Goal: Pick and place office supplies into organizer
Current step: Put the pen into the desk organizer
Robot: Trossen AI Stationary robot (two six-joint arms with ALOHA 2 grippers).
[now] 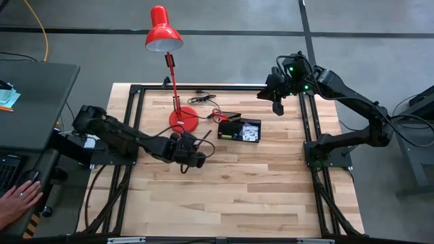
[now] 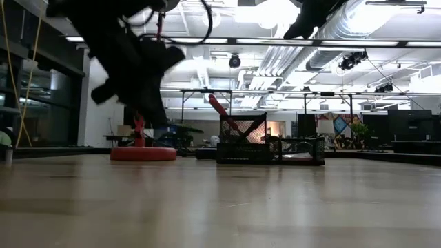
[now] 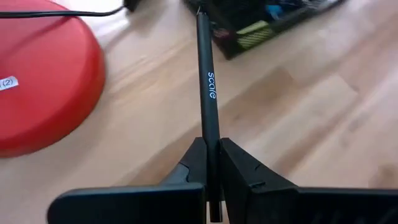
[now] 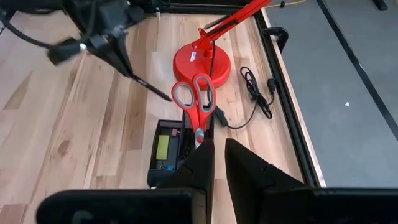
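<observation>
My left gripper (image 3: 211, 146) is shut on a thin black pen (image 3: 210, 87) with pale lettering. It hovers over the wood just left of the organizer (image 1: 239, 129), between it and the lamp base. The organizer is a small black tray holding a yellow-green note pad (image 4: 163, 148). Red-handled scissors (image 4: 196, 106) stand with their blades in it, handles leaning out toward the lamp. My right gripper (image 4: 219, 146) hangs high over the table's far right corner with only a narrow gap between its fingers and nothing in it. My left gripper pinches the pen near its rear end (image 3: 212, 134) between its two fingers. The pen runs along the fingers and sticks out far ahead of them, slanting down toward the organizer. A short stub shows behind the fingertips. The pen is lifted clear of the table.
A red desk lamp stands on its round base (image 1: 183, 120) just left of the organizer, its head (image 1: 163, 30) beyond the far edge. A black cable (image 4: 255, 87) lies behind the organizer. A person's hand (image 1: 20, 200) rests off the table's left. Bare wood fills the near half.
</observation>
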